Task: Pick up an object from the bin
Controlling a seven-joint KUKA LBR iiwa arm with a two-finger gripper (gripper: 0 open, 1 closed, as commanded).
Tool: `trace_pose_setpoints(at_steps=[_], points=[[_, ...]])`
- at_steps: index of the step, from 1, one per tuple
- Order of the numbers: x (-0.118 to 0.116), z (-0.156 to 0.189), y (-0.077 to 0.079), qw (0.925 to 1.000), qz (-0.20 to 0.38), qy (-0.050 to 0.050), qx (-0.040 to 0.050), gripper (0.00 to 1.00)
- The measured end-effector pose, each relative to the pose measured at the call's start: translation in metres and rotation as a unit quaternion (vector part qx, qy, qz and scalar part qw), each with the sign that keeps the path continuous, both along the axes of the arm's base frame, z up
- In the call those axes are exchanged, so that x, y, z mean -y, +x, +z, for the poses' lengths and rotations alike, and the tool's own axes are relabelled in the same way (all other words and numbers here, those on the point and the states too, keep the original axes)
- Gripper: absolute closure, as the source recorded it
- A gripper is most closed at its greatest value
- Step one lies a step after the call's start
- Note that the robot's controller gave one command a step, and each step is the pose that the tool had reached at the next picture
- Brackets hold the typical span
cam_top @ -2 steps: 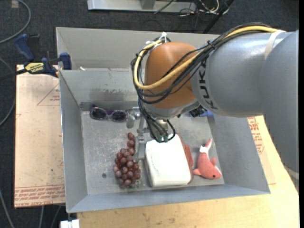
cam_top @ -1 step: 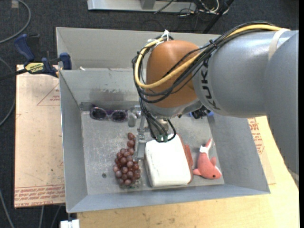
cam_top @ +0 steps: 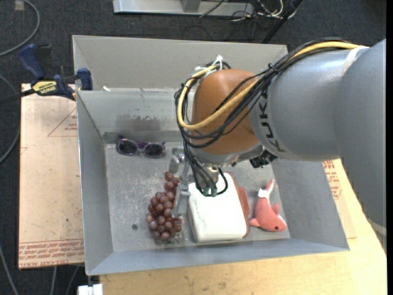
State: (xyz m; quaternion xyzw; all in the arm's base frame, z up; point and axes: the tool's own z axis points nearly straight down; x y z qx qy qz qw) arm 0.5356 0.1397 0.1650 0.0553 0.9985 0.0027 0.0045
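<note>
Several small things are lying in the grey bin (cam_top: 92,183), with the tool (cam_top: 185,189) hanging low over its middle.
It is sitting right where a bunch of dark red grapes (cam_top: 163,214) is meeting a white rectangular block (cam_top: 215,220); released or clenched, I cannot tell. A pink fish toy (cam_top: 268,216) is lying toward the front right corner, and purple sunglasses (cam_top: 140,147) are resting by the back wall.

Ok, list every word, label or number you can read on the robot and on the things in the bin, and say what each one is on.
"KUK": black letters running along the grey arm. The rest is cut off, so it is probably KUKA.
The purple sunglasses, dark grape bunch, white box and pink fish toy have no text that can be read.
</note>
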Motion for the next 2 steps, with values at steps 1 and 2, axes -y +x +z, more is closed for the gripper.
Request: trace_pose_setpoints(at_steps=[1,2], points=[[0.004,-0.063,-0.014,0.9987,0.051,-0.002,-0.0037,0.0],[0.003,-0.076,-0.016,0.9981,0.062,-0.002,-0.0045,0.0]])
